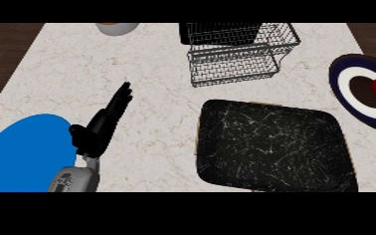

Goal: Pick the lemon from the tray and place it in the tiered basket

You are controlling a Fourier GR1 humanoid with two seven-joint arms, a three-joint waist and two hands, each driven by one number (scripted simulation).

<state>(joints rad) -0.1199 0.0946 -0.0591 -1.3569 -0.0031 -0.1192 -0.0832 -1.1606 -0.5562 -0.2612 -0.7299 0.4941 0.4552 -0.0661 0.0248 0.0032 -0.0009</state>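
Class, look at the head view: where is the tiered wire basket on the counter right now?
The tiered basket stands at the far edge of the counter, right of centre, just beyond the dark tray and left of the plate.

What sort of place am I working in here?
Most likely a kitchen counter: a pale marble-look worktop carrying a black wire tiered basket, a dark speckled square tray, and a navy, white and dark red round plate at the right edge. The left hand rests open.
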